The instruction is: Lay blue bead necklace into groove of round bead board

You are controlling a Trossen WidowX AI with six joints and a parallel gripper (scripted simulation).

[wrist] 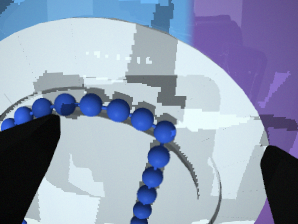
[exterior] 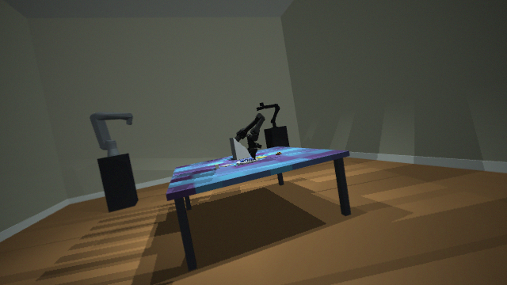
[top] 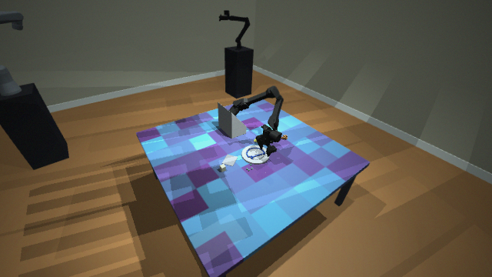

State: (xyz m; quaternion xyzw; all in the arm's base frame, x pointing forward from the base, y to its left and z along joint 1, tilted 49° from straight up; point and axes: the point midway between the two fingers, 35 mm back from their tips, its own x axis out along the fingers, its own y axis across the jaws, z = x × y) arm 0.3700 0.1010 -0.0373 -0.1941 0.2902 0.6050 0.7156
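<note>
The round white bead board (top: 244, 158) (wrist: 100, 40) lies on the patterned table. The blue bead necklace (wrist: 118, 110) rests on it. In the wrist view its beads follow the far arc of the groove, then turn sharply at the right and run inward across the middle disc. The groove's right-hand arc (wrist: 195, 180) is bare there. My gripper (top: 266, 149) (exterior: 253, 158) (wrist: 166, 141) is open and empty, low over the board. In the wrist view the left finger stands close by the far arc's beads and the right finger by the board's right rim. The near part of the necklace is mostly out of the wrist view.
A grey upright panel (top: 226, 121) stands near the arm's base. A white flat square (top: 230, 160), a cream cube (top: 222, 168) and small grey bits (top: 250, 168) lie beside the board. An orange object (top: 284, 137) lies beyond the gripper.
</note>
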